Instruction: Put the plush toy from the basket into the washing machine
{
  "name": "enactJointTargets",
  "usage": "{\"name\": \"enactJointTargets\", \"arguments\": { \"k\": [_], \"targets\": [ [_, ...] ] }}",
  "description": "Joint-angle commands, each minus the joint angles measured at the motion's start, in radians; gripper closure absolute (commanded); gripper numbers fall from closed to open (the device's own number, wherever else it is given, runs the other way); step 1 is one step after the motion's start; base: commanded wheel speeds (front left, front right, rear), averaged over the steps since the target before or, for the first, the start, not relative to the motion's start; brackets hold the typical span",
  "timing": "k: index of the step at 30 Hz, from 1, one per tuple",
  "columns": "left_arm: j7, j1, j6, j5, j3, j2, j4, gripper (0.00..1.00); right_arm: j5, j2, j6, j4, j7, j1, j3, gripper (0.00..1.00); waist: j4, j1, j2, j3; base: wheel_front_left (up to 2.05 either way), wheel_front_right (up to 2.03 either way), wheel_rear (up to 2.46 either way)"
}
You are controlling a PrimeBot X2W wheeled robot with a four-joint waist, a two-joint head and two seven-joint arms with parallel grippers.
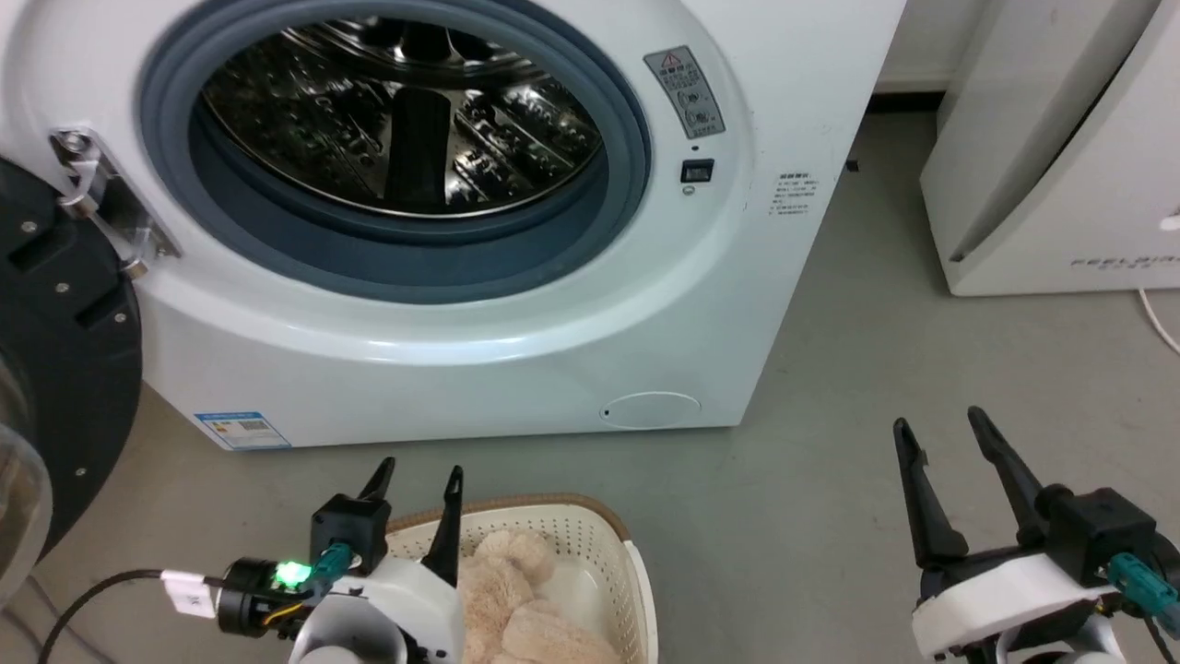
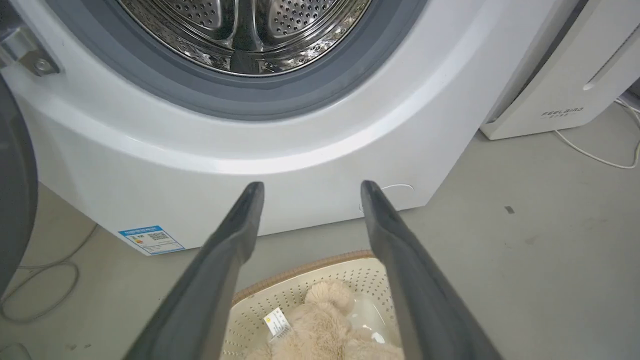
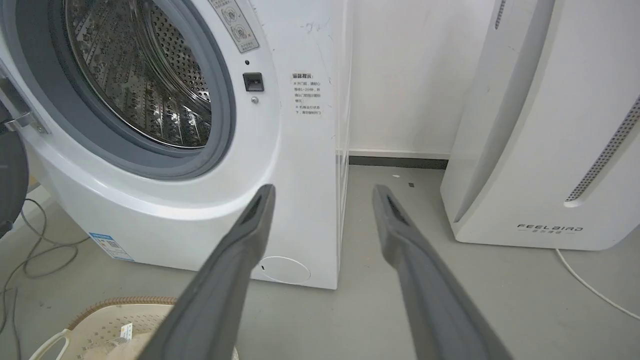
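- Left end effector sits closest to the head camera, low at the near left. Its two dark fingers are spread and released with nothing between them, poised above the far-left rim of the basket.
- That spot looks chosen for a reach down into the basket, which is the arm's shortest way to the toy.
- Plush toy lies inside the basket, beige and shaggy. In the left wrist view its white tag shows just below the gap between the fingers. The toy is not yet gripped.
- Right end effector hangs well apart to the right over bare floor, also released and empty. I judge it is held aside to leave the left arm room.
- The basket stands on the floor just in front of the washing machine, so the lift to the porthole is short.
- Its dark-rimmed door is swung wide to the left on its hinge, leaving the steel drum open and apparently empty.
- A raised grey gasket rings the opening, and the bulky toy must clear it; shaggy fur may drag there.
- A white slanted appliance stands to the right, out of the path.
- A loose cable lies on the floor at the left, under the open door, apart from the basket.
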State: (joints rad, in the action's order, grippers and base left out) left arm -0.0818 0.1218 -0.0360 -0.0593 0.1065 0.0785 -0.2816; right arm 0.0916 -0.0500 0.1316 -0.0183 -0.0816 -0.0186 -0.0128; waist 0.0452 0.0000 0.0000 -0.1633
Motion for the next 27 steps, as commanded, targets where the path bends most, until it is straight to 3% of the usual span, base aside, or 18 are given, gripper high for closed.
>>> {"name": "enactJointTargets", "arguments": {
  "k": [1, 10, 27],
  "targets": [
    [-0.01, 0.022, -0.006, -0.01, 0.01, 0.007, -0.02, 0.0, 0.01, 0.0, 0.0, -0.008, -0.011, -0.02, -0.001, 0.0, 0.006, 0.0, 0.0, -0.012, 0.0, 0.0, 0.0],
    [-0.025, 0.088, -0.015, -0.051, 0.09, 0.032, -0.132, 0.0, 0.041, 0.0, 0.0, -0.02, -0.029, -0.041, 0.001, 0.0, 0.027, 0.0, 0.0, -0.077, 0.0, 0.0, 0.0],
    [0.023, 0.223, -0.035, -0.216, 0.35, 0.121, -0.33, 0.0, 0.098, 0.0, -0.001, -0.049, -0.067, -0.079, 0.005, 0.0, 0.073, 0.0, 0.0, -0.233, 0.0, 0.0, 0.0]
  ]
}}
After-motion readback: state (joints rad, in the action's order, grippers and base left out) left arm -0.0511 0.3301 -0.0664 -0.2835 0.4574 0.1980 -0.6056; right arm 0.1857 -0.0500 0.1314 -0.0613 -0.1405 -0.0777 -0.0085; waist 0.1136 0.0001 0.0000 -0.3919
